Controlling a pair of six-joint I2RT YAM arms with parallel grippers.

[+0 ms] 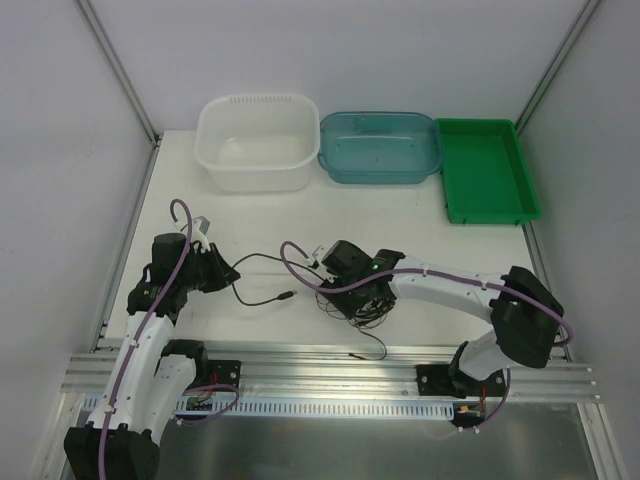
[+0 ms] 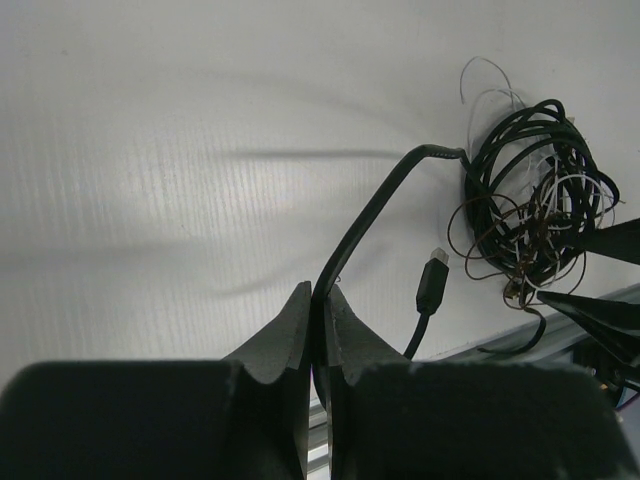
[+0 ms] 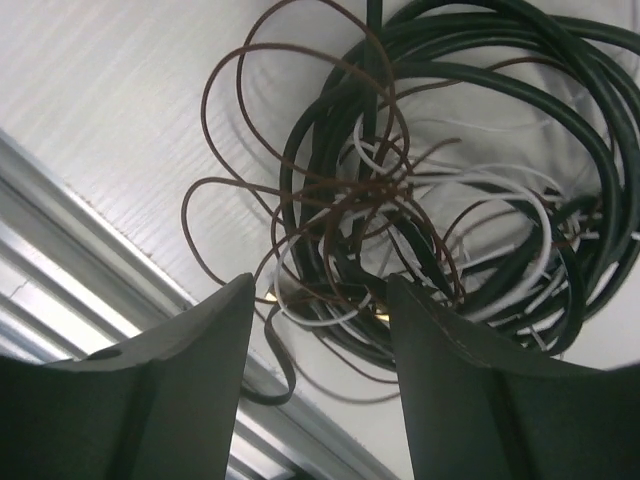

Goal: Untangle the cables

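A tangle of cables (image 1: 362, 302) lies on the white table near its front edge. In the right wrist view it shows thick black loops (image 3: 560, 90), thin brown wire (image 3: 235, 130) and thin white cord (image 3: 520, 205). My left gripper (image 2: 318, 292) is shut on the thick black cable (image 2: 375, 210), which runs from the jaws to the tangle (image 2: 535, 220). Its plug end (image 2: 432, 280) lies loose on the table, also in the top view (image 1: 286, 295). My right gripper (image 3: 320, 290) is open, its fingers just above the tangle, holding nothing.
A white tub (image 1: 257, 141), a blue tub (image 1: 380, 146) and a green tray (image 1: 486, 168) stand along the table's back. A metal rail (image 1: 330, 365) runs along the front edge, close to the tangle. A black wire end (image 1: 368, 348) lies on it.
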